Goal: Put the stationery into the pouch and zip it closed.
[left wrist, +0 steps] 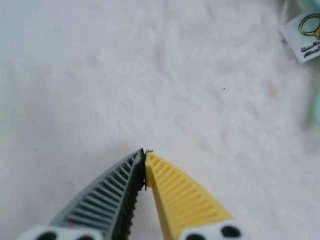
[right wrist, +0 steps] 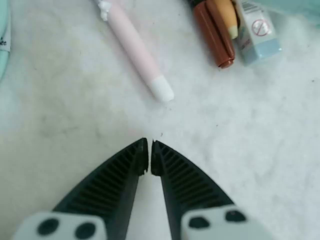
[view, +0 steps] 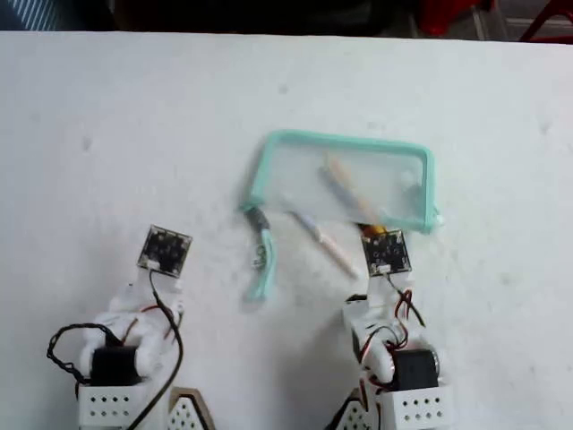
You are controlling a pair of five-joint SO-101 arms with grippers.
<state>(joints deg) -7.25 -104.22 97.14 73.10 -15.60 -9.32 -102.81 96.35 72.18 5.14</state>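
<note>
Your right gripper (right wrist: 150, 145), ribbed black fingers (right wrist: 120, 180) pressed together, sits just short of the slim pink pen (right wrist: 135, 47) beside the clear, teal-rimmed pouch (view: 345, 140); your left gripper (left wrist: 145, 152) is closed too.

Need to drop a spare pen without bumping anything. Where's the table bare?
Bare: the table left of the pouch, ahead of the left gripper; the strip between pouch and far edge; the stretch right of the pouch. Crowded: between pouch and right gripper, where the pink pen, brown pen and strap lie.
</note>
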